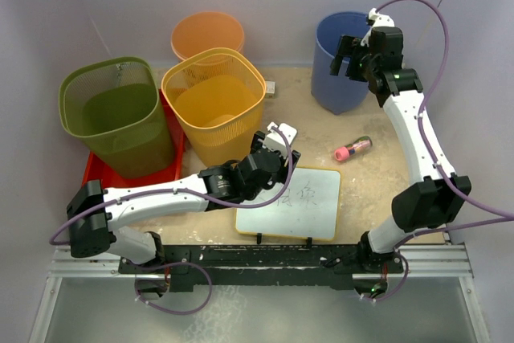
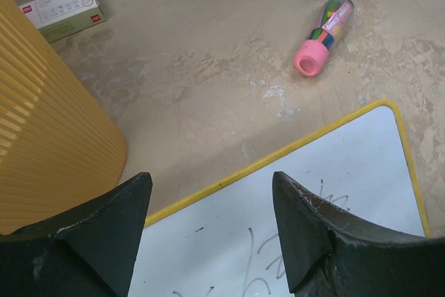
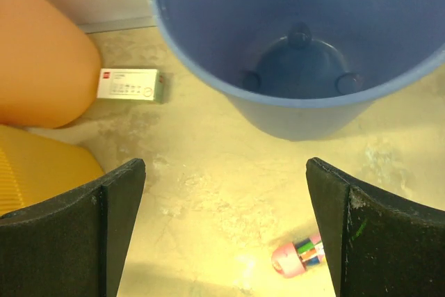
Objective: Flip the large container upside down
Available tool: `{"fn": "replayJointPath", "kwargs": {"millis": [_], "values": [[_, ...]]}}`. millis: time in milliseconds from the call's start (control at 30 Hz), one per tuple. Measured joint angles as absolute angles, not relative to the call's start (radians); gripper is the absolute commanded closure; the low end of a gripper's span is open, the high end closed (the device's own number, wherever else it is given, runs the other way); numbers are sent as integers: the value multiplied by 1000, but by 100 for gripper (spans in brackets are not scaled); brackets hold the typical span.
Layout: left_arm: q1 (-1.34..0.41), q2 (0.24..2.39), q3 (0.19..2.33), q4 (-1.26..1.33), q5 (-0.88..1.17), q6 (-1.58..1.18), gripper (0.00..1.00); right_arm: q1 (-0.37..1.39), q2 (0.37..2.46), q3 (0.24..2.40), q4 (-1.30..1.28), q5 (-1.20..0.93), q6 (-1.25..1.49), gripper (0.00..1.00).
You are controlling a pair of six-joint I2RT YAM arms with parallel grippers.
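Currently the right gripper (image 3: pixel 226 186) gapes wide, empty — near the upright blue bucket (image 3: pixel 292 12).

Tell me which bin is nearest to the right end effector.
The blue bin: the right end effector hangs at its rim; the green bin, yellow bin and orange bin stand far left.

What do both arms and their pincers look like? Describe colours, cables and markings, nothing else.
Both the left arm and right arm have white segments joined by black joints. A thin purple cable loops along each. The left pincer and right pincer have broad black wedge-shaped fingers with scuffed pale edges.
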State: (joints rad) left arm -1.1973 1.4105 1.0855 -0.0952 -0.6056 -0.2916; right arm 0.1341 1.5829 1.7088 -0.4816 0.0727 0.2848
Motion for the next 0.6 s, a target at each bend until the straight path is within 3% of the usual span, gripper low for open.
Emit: {"fn": "replayJointPath", "kwargs": {"millis": [167, 433, 533, 600], "values": [[-1197, 1414, 1088, -99, -595, -292, 31, 139, 1614, 1763, -473, -3, 197, 1], [-1197, 1413, 1096, -144, -597, -292, 26, 166, 1860, 2064, -483, 4, 4, 3], [-1197, 1409, 1104, -175, -595, -295, 25, 196, 1940, 2108, -492, 32, -79, 9], [-1196, 1400, 1111, -195, -595, -296, 25, 215, 1978, 2108, -514, 51, -119, 23]]}}
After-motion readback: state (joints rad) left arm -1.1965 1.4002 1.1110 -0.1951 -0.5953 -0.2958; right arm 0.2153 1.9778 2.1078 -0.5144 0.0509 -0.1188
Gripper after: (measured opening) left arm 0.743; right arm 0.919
